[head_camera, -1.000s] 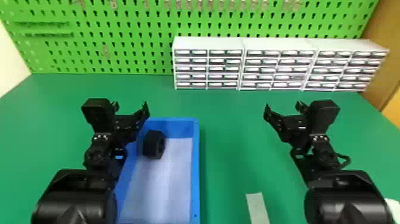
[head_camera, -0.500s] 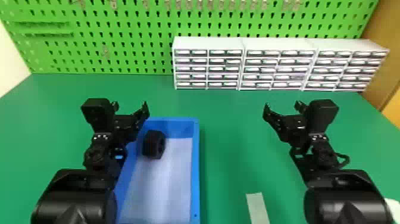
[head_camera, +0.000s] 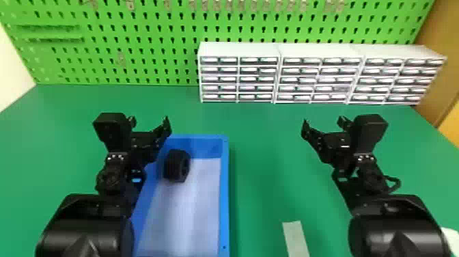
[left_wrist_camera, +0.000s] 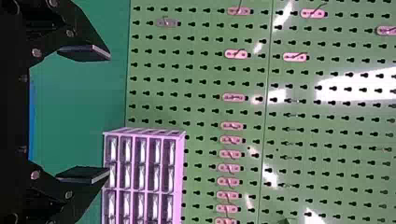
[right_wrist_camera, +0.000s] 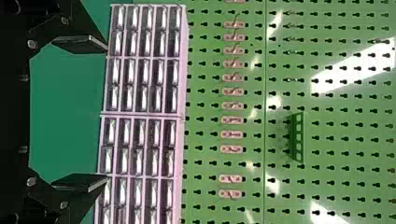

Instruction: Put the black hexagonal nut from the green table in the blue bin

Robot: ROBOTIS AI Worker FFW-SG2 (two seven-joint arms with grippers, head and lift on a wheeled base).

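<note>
Black hexagonal nut (head_camera: pixel 176 165) in blue rectangular bin (head_camera: pixel 224 191); placing looks done, no move due; black left pincer (head_camera: pixel 149 122), right pincer (head_camera: pixel 323 123) wide open, empty

1. The near end of the blue bin (head_camera: pixel 224 198) is cut off by the head view's bottom edge; the left arm (head_camera: pixel 85 222) hides part of its side;
2. a pale strip (head_camera: pixel 295 239) is cut off there too;
3. a white thing (head_camera: pixel 451 239), cut off at the right edge, cannot be identified;
4. contents of the drawer cabinets (head_camera: pixel 317 51) are too small to tell.

Matt nut (head_camera: pixel 177 165), smooth plastic bin (head_camera: pixel 224 191)
</note>
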